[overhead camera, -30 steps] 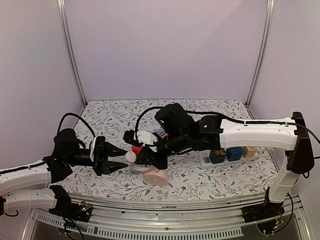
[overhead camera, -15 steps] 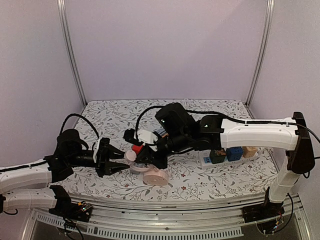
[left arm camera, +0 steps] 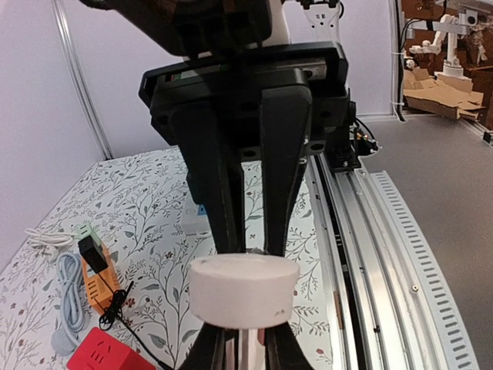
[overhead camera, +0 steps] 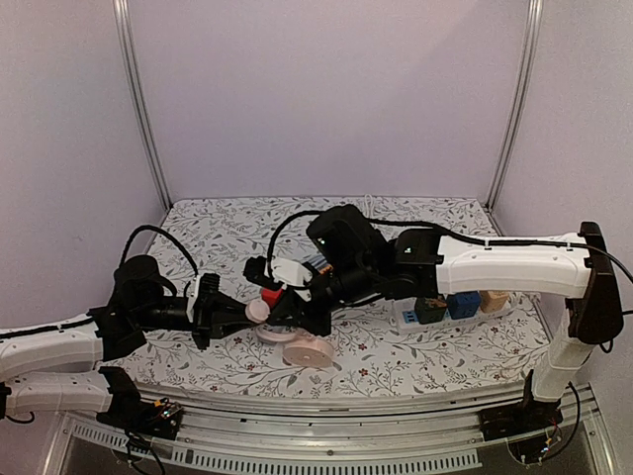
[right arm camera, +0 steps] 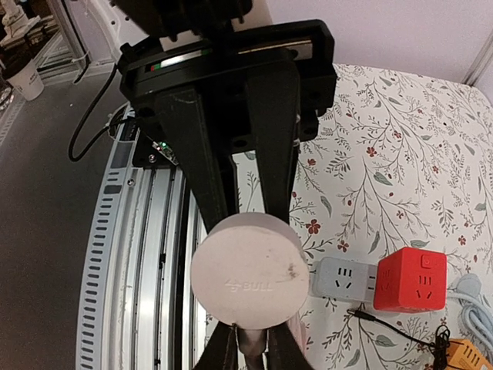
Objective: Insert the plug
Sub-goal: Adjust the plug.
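A pale pink round plug is held between both arms above the flowered cloth; it shows as a small disc (overhead camera: 257, 310) and a larger disc (overhead camera: 307, 351). My left gripper (overhead camera: 244, 316) comes in from the left. In the left wrist view its fingertips (left arm camera: 240, 348) are shut on the stem under the disc (left arm camera: 243, 287). My right gripper (overhead camera: 287, 321) reaches in from the right. In the right wrist view it (right arm camera: 250, 351) is shut on the stem below the disc face marked BULL (right arm camera: 250, 276). A white power strip (overhead camera: 450, 305) lies to the right.
The strip carries blue, dark and beige adapters. A red cube socket (overhead camera: 269, 295) sits behind the grippers, next to a white socket block (right arm camera: 347, 277). An orange adapter (left arm camera: 96, 281) and a coiled white cable (left arm camera: 69, 301) lie on the cloth. The metal rail (overhead camera: 326, 411) runs along the near edge.
My left gripper was already at the small pink disc and its jaws have closed under it. The right arm and the larger disc have barely moved.
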